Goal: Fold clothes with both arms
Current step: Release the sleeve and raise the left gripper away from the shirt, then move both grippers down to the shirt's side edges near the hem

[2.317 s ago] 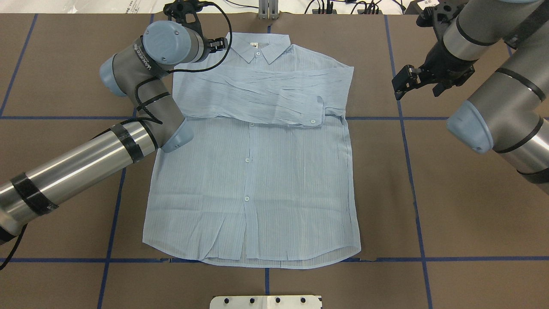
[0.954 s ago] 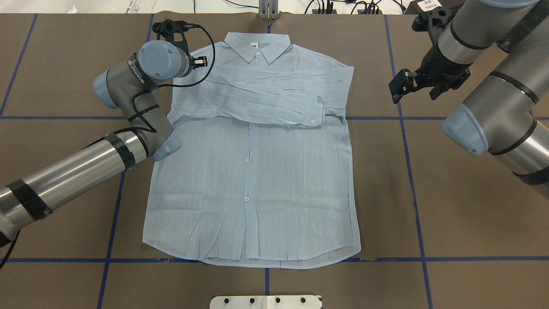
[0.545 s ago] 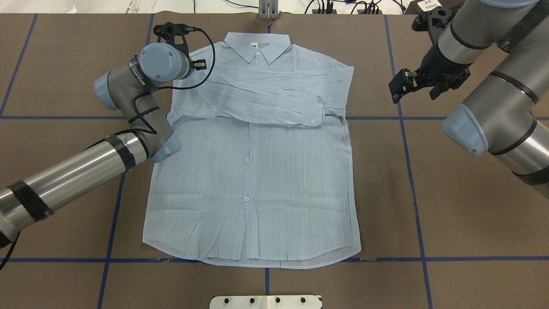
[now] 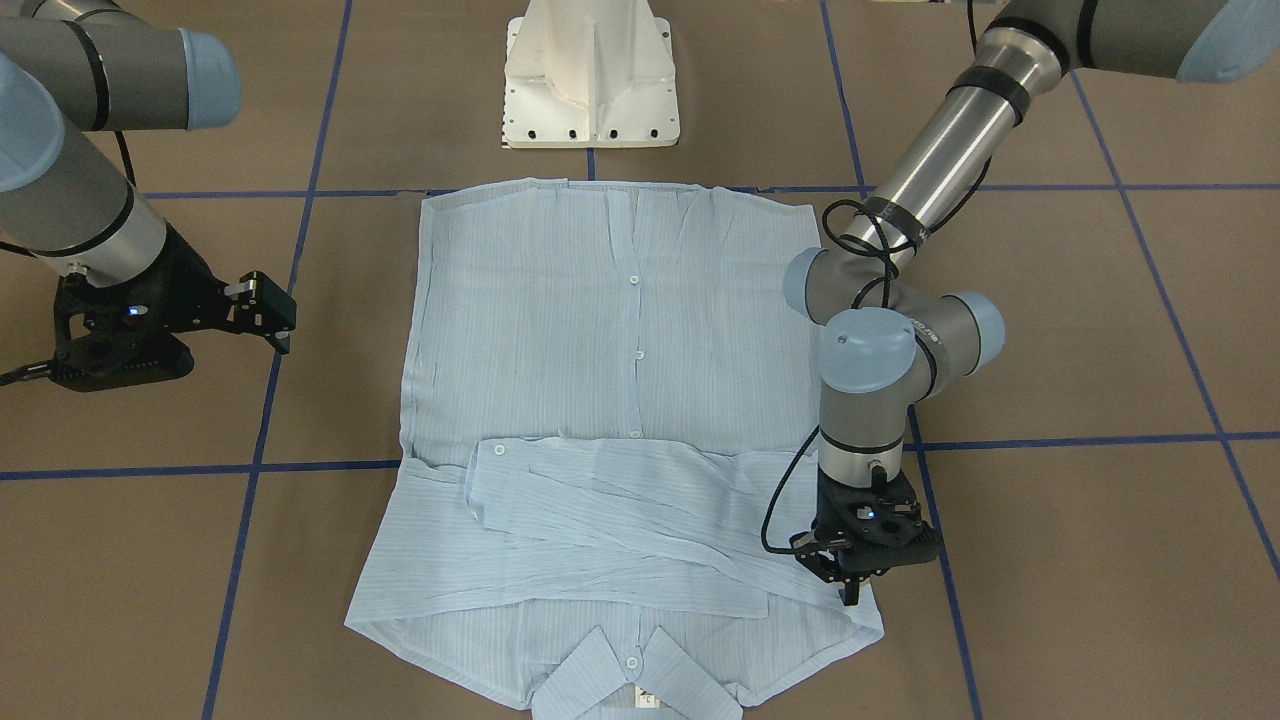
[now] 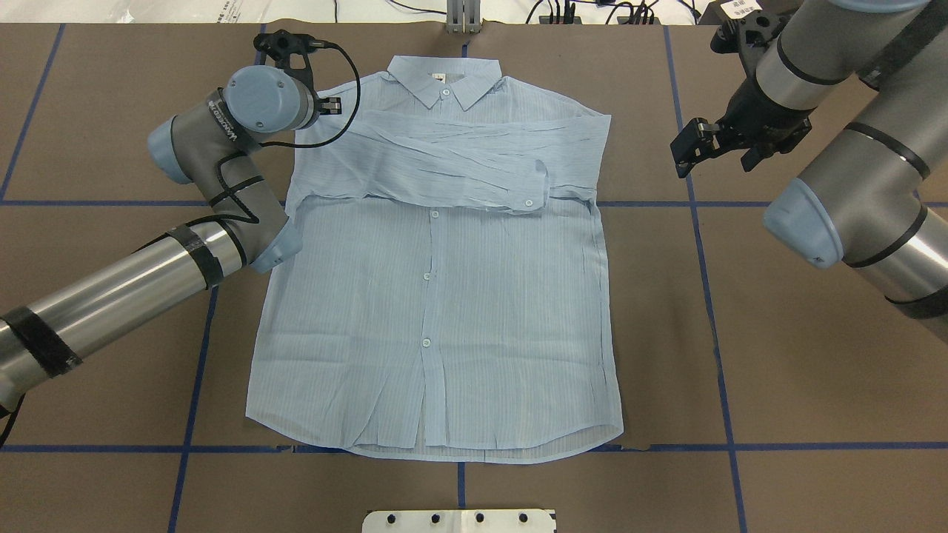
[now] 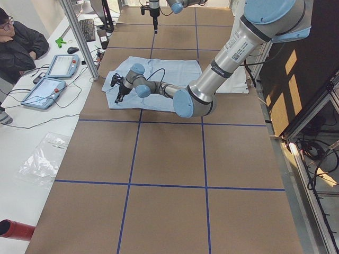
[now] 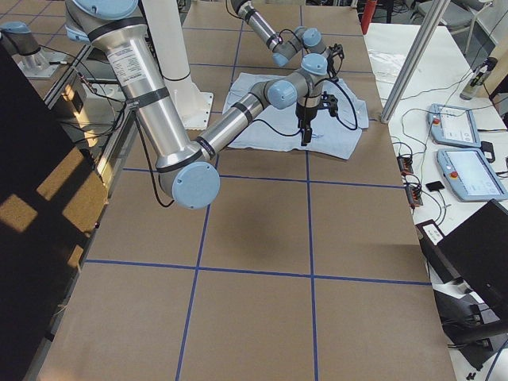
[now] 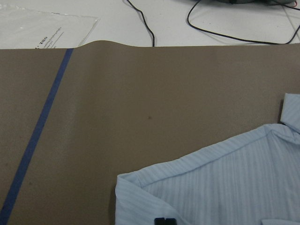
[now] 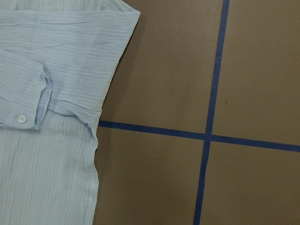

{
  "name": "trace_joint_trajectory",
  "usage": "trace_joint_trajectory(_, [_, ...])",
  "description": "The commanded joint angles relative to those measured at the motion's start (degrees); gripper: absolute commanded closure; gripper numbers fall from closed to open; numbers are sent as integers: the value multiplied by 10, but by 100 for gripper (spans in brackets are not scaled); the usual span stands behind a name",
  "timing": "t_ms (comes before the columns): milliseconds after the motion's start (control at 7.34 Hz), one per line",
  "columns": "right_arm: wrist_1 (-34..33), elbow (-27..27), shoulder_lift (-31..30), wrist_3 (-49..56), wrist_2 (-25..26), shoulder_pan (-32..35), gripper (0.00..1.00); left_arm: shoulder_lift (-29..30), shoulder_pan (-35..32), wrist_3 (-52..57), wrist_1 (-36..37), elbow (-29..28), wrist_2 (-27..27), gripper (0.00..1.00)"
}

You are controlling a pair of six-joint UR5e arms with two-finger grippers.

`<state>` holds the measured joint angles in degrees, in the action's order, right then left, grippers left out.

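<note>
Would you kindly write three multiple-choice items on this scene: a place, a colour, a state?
1. The right pincer is: A on the collar; B over bare table beside the shirt; C on the hem.
2. The table's tape lines are: A red; B yellow; C blue.
3. The cuffed sleeve lies: A folded across the chest; B spread sideways; C rolled up.
1 B: it hangs clear of the shirt's edge. 2 C: a blue grid. 3 A: it crosses the shirt front.

The left gripper [image 5: 331, 106] has slid outward to its left, tugging the shirt [image 5: 437, 318] and its sleeve cuff [image 5: 529, 201] along
</note>
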<state>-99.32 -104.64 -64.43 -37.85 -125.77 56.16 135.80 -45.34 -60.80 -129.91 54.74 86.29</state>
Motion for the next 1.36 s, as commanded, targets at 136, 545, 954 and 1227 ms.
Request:
trace_joint_trajectory(136, [0, 0, 0, 0, 0, 0, 0, -41, -20, 32, 0, 17, -1, 100])
trace_joint_trajectory(545, [0, 1, 0, 1, 0, 0, 0, -62, -21, 33, 1, 34, 1, 95])
trace_joint_trajectory(954, [-1, 1, 0, 1, -1, 0, 0, -56, -46, 32, 0, 68, 22, 10])
trace_joint_trajectory(1227, [-1, 0, -3, 1, -3, 0, 0, -62, -61, 33, 1, 106, 113, 1])
